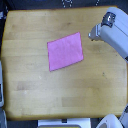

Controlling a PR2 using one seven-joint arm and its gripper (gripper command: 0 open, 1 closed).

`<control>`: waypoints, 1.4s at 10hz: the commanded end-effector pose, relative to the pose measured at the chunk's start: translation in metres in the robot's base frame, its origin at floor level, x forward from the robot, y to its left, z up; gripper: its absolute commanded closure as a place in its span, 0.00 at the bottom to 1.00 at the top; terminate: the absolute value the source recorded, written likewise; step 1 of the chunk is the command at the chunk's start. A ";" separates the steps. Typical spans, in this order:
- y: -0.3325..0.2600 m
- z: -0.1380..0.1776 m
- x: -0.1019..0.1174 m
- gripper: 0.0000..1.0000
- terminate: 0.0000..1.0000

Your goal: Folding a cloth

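Near the middle of the frame, slightly left of centre, the cloth [65,51] lies flat and spread open on the wooden table [35,95]. It is a plain pink-magenta piece with four sides, turned a little so that its upper right corner points toward the top of the frame and its lower left corner toward the bottom. No fold shows in it; its edges rest on the wood all round.

In the upper right of the frame the robot arm [116,36] comes in from the right edge, a bulky pale grey casing slanting up and leftward. Its gripper [93,34] sits at the left end of that casing, above the tabletop and to the right of the cloth, apart from it with bare wood between them. The picture is too blurred there to tell whether the pincer is spread or pressed together. Nothing shows between its tips.
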State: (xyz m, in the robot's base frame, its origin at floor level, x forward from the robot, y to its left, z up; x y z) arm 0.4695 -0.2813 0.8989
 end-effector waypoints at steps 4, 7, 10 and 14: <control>0.013 -0.032 0.030 0.00 0.00; 0.029 -0.068 0.041 0.00 0.00; 0.057 -0.102 0.032 0.00 0.00; 0.090 -0.140 0.014 0.00 0.00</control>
State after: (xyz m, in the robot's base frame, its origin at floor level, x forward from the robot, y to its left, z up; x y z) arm 0.4977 -0.2271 0.8032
